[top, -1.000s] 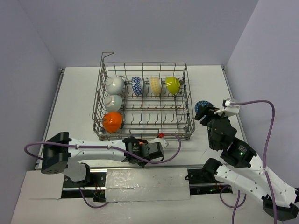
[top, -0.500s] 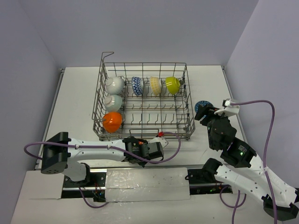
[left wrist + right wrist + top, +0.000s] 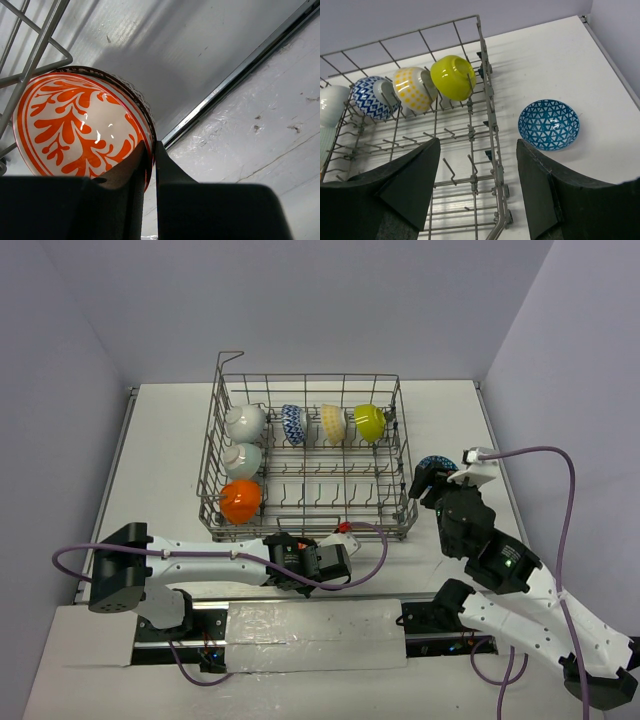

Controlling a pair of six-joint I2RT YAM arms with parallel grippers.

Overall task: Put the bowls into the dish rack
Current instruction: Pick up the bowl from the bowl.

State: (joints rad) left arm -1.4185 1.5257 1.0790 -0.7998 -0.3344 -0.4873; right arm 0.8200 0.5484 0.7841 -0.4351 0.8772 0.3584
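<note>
While the left arm has kept its place since a second ago, the right arm has shifted a little leftward in the top view. The right gripper now stands just beside the right wall of the dish rack. It covers part of the dark-blue patterned bowl, which rests on the bench outside the rack. Six bowls stand on edge among the tines and none has moved. Along the left side are a white bowl, a pale grey bowl and an orange bowl. In the far row are a blue-white zigzag bowl, a pale yellow dotted bowl and a lime bowl. The left gripper lies low at the near side of the rack, with a bit of the red-white bowl showing at its tip.

In the left wrist view, the jaws are almost together, clamped on the rim of the red-white bowl, and rack wires pass by its left edge.

In the right wrist view, the jaws stand wide apart, with the rack's right wall seen between them. The dark-blue patterned bowl sits upright on the bench, near that wall but apart from it.
</note>
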